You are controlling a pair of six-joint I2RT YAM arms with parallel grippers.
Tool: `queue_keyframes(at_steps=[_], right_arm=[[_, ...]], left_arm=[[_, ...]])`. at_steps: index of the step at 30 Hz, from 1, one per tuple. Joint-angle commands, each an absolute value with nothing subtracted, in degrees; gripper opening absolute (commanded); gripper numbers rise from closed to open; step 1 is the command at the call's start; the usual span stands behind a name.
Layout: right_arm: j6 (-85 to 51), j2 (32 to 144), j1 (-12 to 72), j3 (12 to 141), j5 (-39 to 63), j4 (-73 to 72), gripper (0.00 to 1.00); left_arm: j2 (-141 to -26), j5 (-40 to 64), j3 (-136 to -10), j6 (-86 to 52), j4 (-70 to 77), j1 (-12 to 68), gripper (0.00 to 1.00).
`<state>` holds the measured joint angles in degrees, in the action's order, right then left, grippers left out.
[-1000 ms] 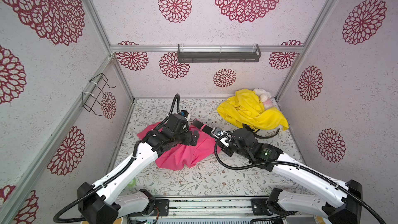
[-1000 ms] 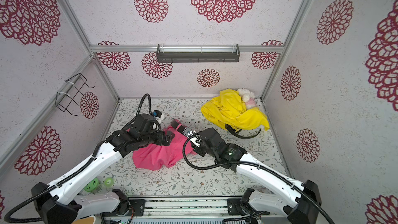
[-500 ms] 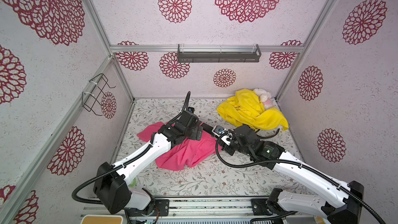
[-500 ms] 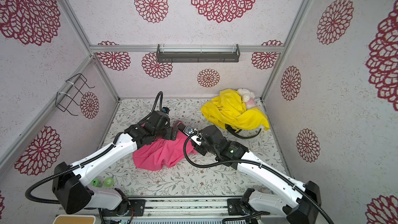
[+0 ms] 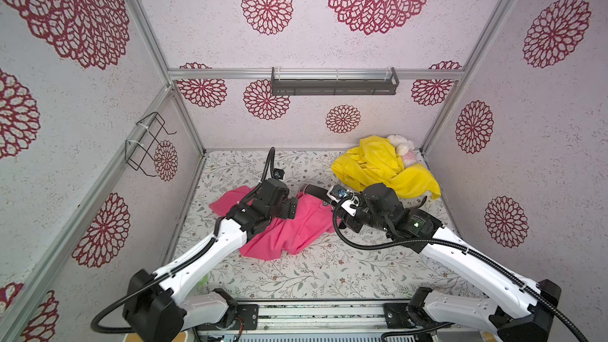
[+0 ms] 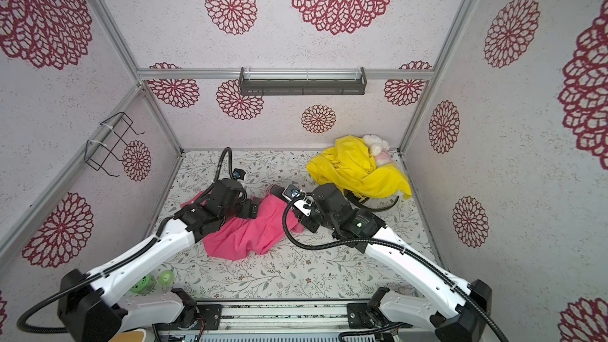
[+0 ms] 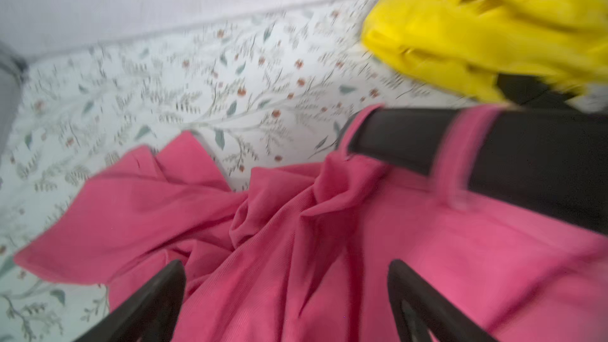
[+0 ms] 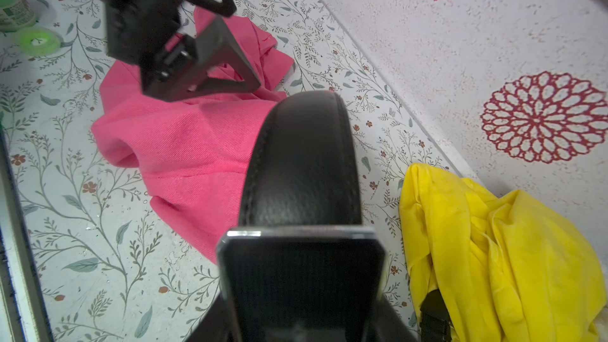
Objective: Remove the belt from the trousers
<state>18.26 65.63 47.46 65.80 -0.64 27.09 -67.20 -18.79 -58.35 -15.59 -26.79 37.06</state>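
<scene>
So the right gripper (image 5: 324, 192) had the black belt (image 8: 301, 166) pinched at the buckle (image 8: 301, 284) end, jaws partway closed around it. The strap arched up off the buckle and ran down into the waistband of the pink trousers (image 5: 296, 228). In the left wrist view the belt was threaded under a pink belt loop (image 7: 460, 156), so it wasn't out of the trousers yet. The trousers lay crumpled on the floral table (image 5: 329, 274), roughly mid-table between the two arms. The left gripper (image 7: 286, 278) hung over the pink fabric with its fingers (image 7: 158, 294) spread wide and nothing between them. Couldn't tell if the tips touched the cloth, since that view was pretty blurry. A yellow cloth (image 5: 385, 169) sat bunched in the far right corner, apart from the trousers, with a pale plush toy (image 5: 403, 146) behind it. In a top view a green jar (image 6: 143, 282) and a green lid (image 6: 166, 278) sat near the left arm's base.
</scene>
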Motion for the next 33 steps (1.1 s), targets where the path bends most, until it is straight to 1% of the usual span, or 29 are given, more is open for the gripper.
queue_keyframes(at_steps=[1, 6, 12, 19, 27, 33], right_arm=[[19.05, 66.32, 46.87, 71.16, 3.96, 25.72, 0.00], [18.83, 68.19, 46.45, 73.74, 7.25, 26.95, 0.00], [19.49, 70.25, 45.38, 77.24, 9.63, 28.88, 0.00], [20.04, 72.48, 44.65, 81.22, 11.25, 31.78, 0.00], [19.95, 73.67, 43.42, 84.21, 13.34, 34.82, 0.00], [20.13, 75.23, 43.24, 86.22, 15.03, 36.91, 0.00]], left_arm=[[-62.24, -19.50, -56.05, -4.35, -18.87, 38.31, 0.97], [-64.62, -14.61, -56.45, 4.26, -14.55, 39.27, 0.97], [-67.87, -10.47, -57.14, 10.62, -7.34, 40.43, 0.97], [-68.69, -9.34, -56.51, 14.56, -1.24, 41.05, 0.97], [-64.62, -8.63, -50.45, 19.08, 0.33, 42.52, 0.97], [-63.55, -9.77, -50.48, 20.72, 1.21, 42.89, 0.97]])
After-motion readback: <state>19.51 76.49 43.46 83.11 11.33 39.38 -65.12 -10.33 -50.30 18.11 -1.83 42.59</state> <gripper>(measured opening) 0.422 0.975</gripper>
